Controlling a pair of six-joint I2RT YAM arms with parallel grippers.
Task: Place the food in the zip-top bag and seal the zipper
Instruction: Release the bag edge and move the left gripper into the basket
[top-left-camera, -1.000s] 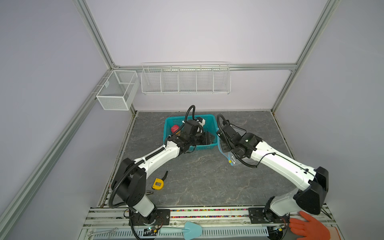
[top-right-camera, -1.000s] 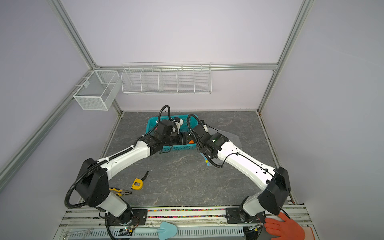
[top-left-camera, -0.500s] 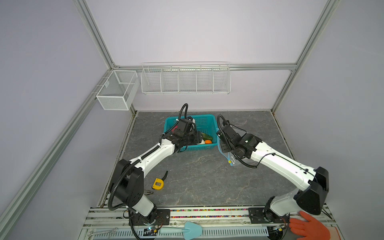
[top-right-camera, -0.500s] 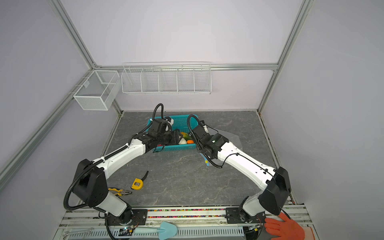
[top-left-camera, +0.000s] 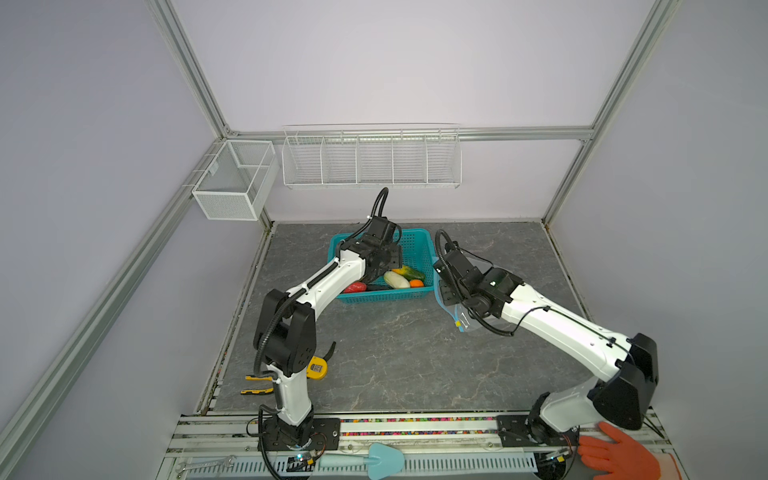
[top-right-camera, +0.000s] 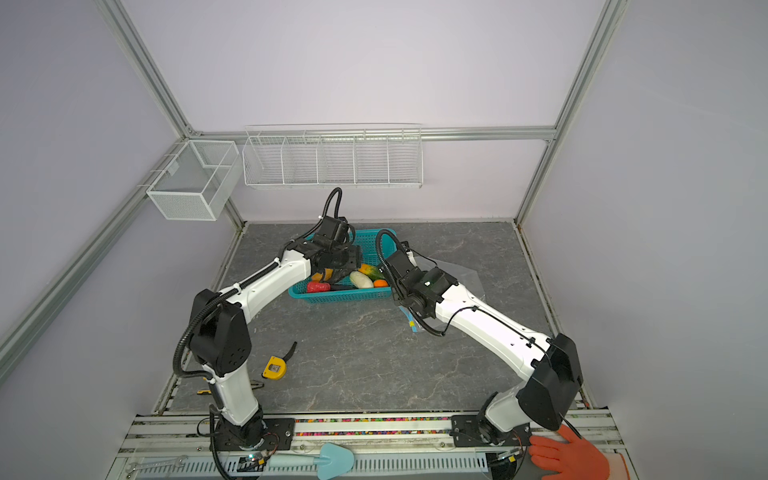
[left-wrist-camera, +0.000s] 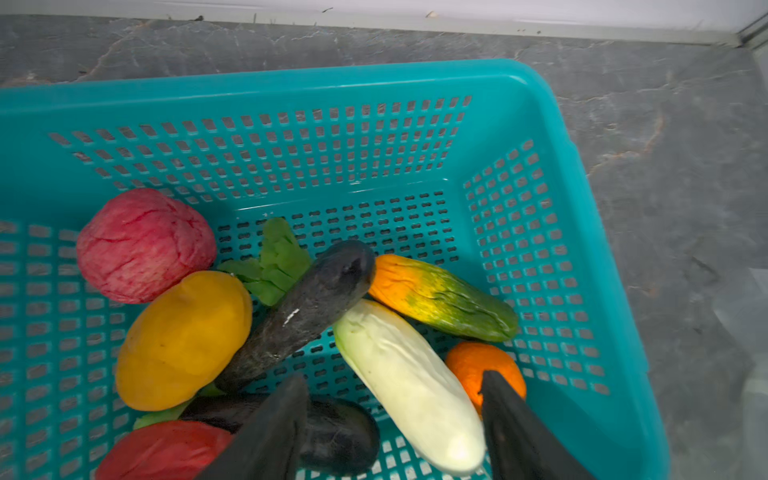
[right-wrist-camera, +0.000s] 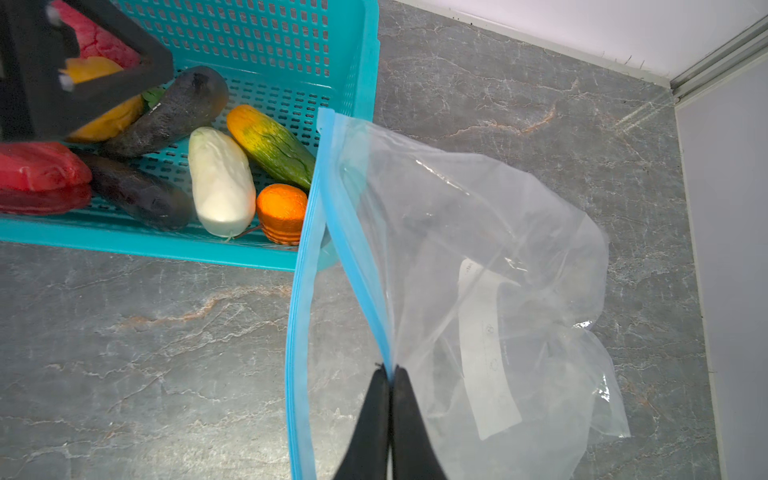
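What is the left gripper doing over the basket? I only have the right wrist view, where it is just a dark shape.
Observer: In the left wrist view the left gripper is open and holds nothing; the white vegetable shows between its fingers.
Operator: Where is the slider? My frame cuts it off.
Observer: In a top view the yellow slider sits at the end of the zipper of the zip-top bag that is nearest the robot's base.
Operator: Anything loose outside my frame?
Observer: A yellow tape measure lies on the table beside the left arm.
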